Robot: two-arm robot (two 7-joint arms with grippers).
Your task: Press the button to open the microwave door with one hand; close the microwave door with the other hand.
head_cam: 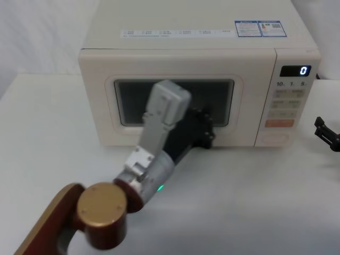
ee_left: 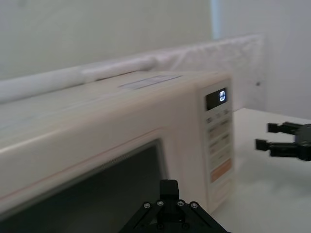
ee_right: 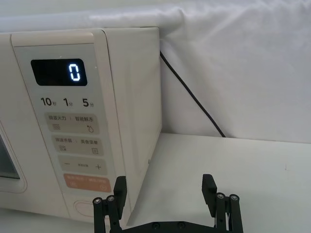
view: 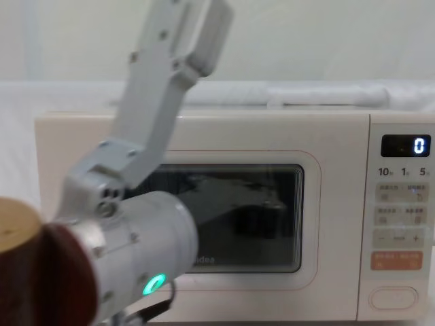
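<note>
The cream microwave door point(head_cam: 106, 114) with its dark window stands shut, flush with the body, also in the chest view point(view: 238, 144). My left gripper point(head_cam: 207, 130) is low against the window's right part, fingers together; its wrist view puts the door point(ee_left: 97, 145) right in front of the gripper point(ee_left: 169, 187). The wide oval button point(head_cam: 276, 139) sits at the bottom of the control panel point(view: 393, 297). To the right of the microwave, my right gripper point(head_cam: 325, 132) hovers open and empty. From its wrist, the gripper point(ee_right: 165, 188) is level with the button point(ee_right: 87, 208), short of it and off to its side.
The panel's display point(ee_right: 73, 73) reads 0, with an orange key point(ee_right: 87, 183) just above the button. A black power cable point(ee_right: 194, 92) runs down behind the microwave's right side. White table point(head_cam: 255, 202) stretches in front and to the right.
</note>
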